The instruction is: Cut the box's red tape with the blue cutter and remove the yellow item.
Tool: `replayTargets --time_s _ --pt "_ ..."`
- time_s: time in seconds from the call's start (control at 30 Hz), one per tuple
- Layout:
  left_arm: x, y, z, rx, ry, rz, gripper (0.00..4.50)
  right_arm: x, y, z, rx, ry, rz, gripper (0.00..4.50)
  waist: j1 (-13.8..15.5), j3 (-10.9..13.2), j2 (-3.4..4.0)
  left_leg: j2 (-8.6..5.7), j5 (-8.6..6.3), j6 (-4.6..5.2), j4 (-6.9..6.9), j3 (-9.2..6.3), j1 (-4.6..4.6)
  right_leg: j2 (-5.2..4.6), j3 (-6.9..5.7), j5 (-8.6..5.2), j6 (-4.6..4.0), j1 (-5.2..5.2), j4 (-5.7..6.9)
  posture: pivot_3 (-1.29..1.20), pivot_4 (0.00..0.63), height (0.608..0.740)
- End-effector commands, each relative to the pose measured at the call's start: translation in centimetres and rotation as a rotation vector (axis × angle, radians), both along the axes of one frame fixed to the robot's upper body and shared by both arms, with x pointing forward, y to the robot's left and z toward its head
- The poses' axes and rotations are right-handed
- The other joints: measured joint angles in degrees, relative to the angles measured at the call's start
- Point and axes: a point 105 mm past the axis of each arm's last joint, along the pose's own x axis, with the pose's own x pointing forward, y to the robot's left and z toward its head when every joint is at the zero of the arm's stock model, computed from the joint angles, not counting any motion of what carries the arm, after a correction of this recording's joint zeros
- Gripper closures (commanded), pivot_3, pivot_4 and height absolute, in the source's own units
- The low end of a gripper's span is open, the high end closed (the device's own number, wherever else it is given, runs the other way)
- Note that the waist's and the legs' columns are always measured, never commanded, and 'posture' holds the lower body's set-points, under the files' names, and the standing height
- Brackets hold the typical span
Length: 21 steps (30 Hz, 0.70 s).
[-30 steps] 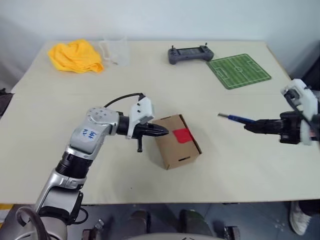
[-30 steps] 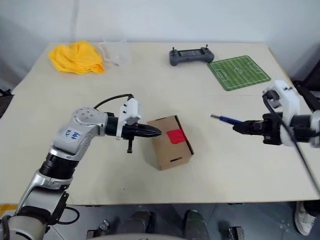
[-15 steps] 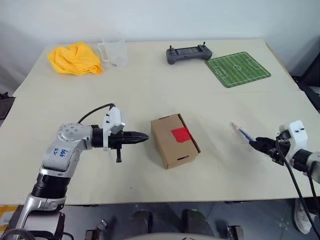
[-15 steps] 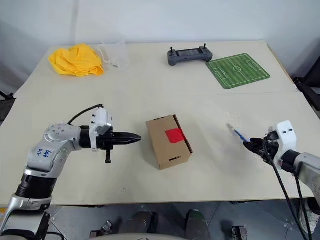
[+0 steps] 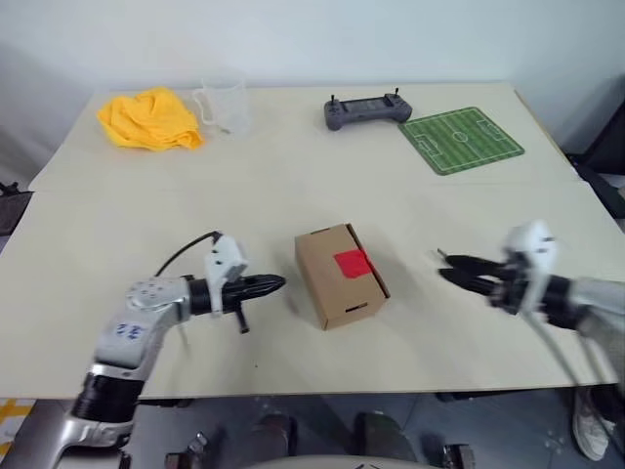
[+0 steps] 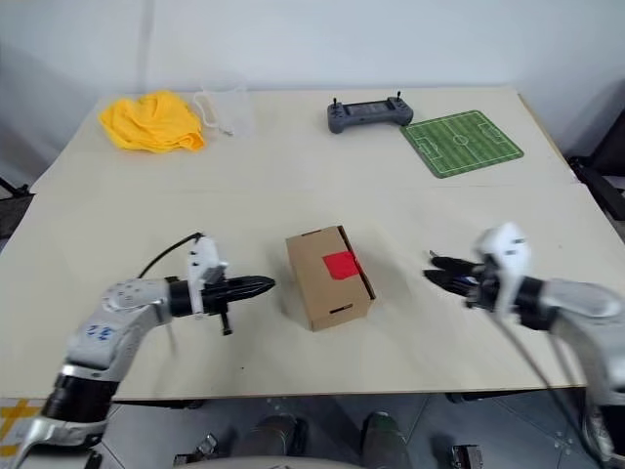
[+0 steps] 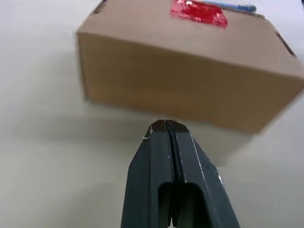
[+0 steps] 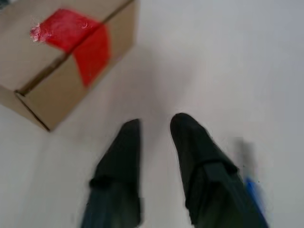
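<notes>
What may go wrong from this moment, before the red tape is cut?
1. The blue cutter appears to be beside the right tool, not in its grip, so it may slip away.
2. The left tool is shut and seems short of the box, so the box may slide under a cut.

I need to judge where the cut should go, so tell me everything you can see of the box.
The box is a small brown cardboard carton, closed, lying flat on the table's near middle. Red tape crosses its top and folds over the side edge, uncut. A slot tab shows in its near face. The left gripper points at it without touching; the right gripper stands apart on the other side.
</notes>
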Motion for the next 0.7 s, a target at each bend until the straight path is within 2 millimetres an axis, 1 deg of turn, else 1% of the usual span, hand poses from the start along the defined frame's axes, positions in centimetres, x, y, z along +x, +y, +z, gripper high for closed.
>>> replayTargets --time_s 0.03,0.1,0.17,0.23,0.3,0.37,0.47,0.57,0.7 --pt "1.3 -0.3 0.4 0.014 -0.027 0.060 4.50 2.2 0.7 -0.6 -0.057 -0.102 -0.034 4.48 0.1 0.0 0.00 -0.02 0.00 0.00 -0.01 -0.02 -0.02 0.00 0.00 0.00 0.00 -0.02 0.01 0.00 0.150 0.740" --pt "1.6 -0.6 0.4 0.013 -0.016 0.072 4.50 2.5 2.3 -0.9 -0.033 -0.109 0.013 4.48 0.0 0.0 0.00 -0.05 0.00 0.01 -0.01 -0.01 -0.02 0.00 0.01 0.00 0.00 -0.02 0.00 0.00 0.150 0.740" --pt "1.8 -0.9 0.4 0.015 -0.009 0.077 4.50 2.3 3.6 -1.2 -0.028 -0.102 0.074 4.48 -0.1 0.0 0.00 -0.05 -0.01 0.01 -0.06 -0.02 -0.01 0.01 0.00 0.00 0.00 -0.02 0.01 0.00 0.150 0.740" --pt "1.8 -1.2 0.3 0.014 0.002 0.073 4.50 2.1 4.4 -1.5 -0.028 -0.089 0.104 4.48 -0.2 0.0 0.00 -0.03 0.00 0.01 -0.14 -0.02 -0.01 0.03 0.00 0.00 0.00 -0.03 0.04 0.00 0.150 0.740" --pt "1.5 -2.0 0.4 0.009 0.022 0.049 4.50 0.8 5.7 -2.1 -0.037 -0.027 0.183 4.48 -0.2 0.0 0.00 -0.01 0.00 0.01 -0.16 -0.03 -0.01 0.05 -0.01 0.00 0.00 -0.03 0.04 0.00 0.150 0.740" --pt "0.9 -2.8 0.4 0.009 0.055 0.008 4.50 -0.6 6.5 -2.4 -0.038 0.036 0.230 4.48 -0.1 0.0 0.00 -0.01 0.00 0.01 -0.15 -0.03 -0.01 0.05 -0.01 0.00 0.00 -0.02 0.04 0.00 0.150 0.740" --pt "-0.1 -3.4 0.5 0.020 0.086 -0.052 4.50 -1.7 6.7 -2.0 -0.036 0.066 0.228 4.48 -0.1 0.0 0.00 -0.02 -0.01 0.01 -0.15 -0.07 -0.01 0.04 0.00 0.00 0.00 -0.01 0.03 0.00 0.150 0.740" --pt "-0.4 -3.3 0.7 0.019 0.101 -0.060 4.50 -2.8 7.0 -2.1 -0.047 0.104 0.234 4.48 -0.1 0.0 0.00 -0.01 -0.01 0.01 -0.14 -0.07 0.00 0.04 0.02 0.00 0.00 -0.01 -0.01 0.00 0.150 0.740" --pt "-0.7 -3.1 0.5 0.037 0.119 -0.064 4.50 -3.0 6.9 -2.3 -0.057 0.126 0.186 4.48 -0.1 0.0 0.00 -0.02 -0.01 0.01 -0.12 -0.06 0.00 0.03 0.05 0.00 -0.01 -0.01 -0.06 0.00 0.150 0.740"
